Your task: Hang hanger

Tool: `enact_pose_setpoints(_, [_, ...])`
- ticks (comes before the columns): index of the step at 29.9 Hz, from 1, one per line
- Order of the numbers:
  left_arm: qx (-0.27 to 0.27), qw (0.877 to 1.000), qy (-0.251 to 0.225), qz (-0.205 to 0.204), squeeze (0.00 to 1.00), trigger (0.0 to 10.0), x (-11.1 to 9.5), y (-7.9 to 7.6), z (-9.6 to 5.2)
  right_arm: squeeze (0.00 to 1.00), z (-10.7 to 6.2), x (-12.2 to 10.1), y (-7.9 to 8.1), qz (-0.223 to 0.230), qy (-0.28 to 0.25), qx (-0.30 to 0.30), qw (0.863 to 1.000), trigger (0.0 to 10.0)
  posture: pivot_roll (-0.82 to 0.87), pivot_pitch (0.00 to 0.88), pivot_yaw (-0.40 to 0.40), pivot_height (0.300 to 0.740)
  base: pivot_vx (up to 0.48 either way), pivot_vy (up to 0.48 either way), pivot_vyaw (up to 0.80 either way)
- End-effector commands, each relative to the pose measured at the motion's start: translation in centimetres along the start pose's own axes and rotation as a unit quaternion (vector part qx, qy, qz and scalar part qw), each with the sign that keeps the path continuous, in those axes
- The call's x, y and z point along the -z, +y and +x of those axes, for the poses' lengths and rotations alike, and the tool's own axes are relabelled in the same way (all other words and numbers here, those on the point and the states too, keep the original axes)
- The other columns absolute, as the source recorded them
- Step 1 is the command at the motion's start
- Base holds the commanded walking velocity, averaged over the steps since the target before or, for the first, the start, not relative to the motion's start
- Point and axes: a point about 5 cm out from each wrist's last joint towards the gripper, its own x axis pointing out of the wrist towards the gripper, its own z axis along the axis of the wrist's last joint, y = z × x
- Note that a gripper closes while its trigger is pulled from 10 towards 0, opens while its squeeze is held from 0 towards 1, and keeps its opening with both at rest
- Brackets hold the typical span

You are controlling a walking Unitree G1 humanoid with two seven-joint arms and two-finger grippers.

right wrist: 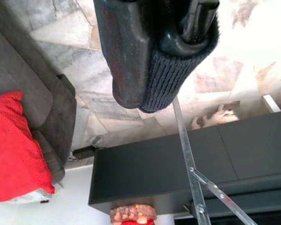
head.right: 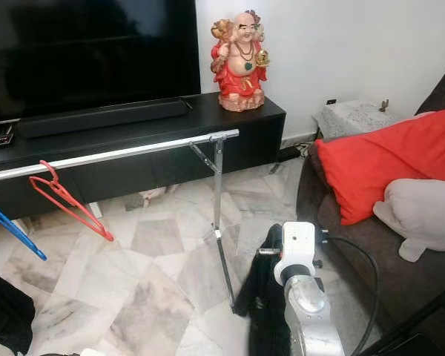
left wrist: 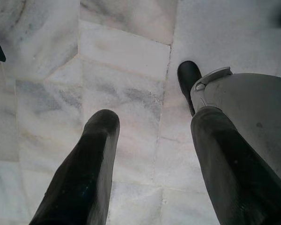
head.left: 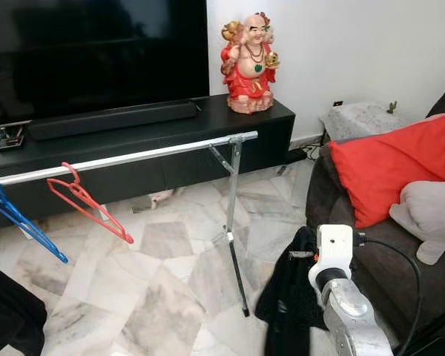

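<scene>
A silver clothes rail (head.left: 133,157) runs in front of the TV stand. A red hanger (head.left: 85,200) and a blue hanger (head.left: 18,219) hang bare near its left end. My right arm (head.left: 341,289) is low at the right, just right of the rail's end leg (head.left: 233,245). A black knit garment (head.left: 289,293) droops from it towards the floor. In the right wrist view my right gripper (right wrist: 154,89) is shut on the garment's (right wrist: 178,70) knit top edge; any hanger inside the fabric is hidden. My left gripper (left wrist: 150,126) is open over the marble floor (left wrist: 122,56).
A black TV stand (head.left: 170,130) with a soundbar and a red figurine (head.left: 248,63) lies behind the rail. A dark sofa (head.left: 386,252) with a red cushion (head.left: 400,163) is close on the right. A dark heap (head.left: 11,315) lies at the lower left.
</scene>
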Motion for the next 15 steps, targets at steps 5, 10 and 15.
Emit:
enact_pose_setpoints(5, [-0.006, 1.0, 0.003, -0.001, 0.0, 10.0, 0.08, 0.32, -0.03, 0.0, 0.34, -0.59, -0.73, -0.007, -0.007, 0.026, 1.0, 10.0, -0.03, 0.0, 0.052, 0.74, 0.0, 0.0, 0.0])
enact_pose_setpoints(10, [-0.012, 1.0, 0.001, -0.011, 0.0, 10.0, 0.04, 0.39, -0.03, 0.0, 0.46, -0.54, -0.8, -0.007, -0.005, 0.029, 1.0, 10.0, -0.02, 0.0, 0.052, 0.74, 0.0, 0.0, 0.0])
enact_pose_setpoints(15, [-0.013, 1.0, 0.002, -0.017, 0.0, 10.0, 0.06, 0.41, -0.03, 0.0, 0.23, 0.31, -0.76, -0.005, 0.006, 0.031, 0.999, 10.0, -0.01, 0.002, 0.053, 0.74, 0.0, 0.0, 0.0])
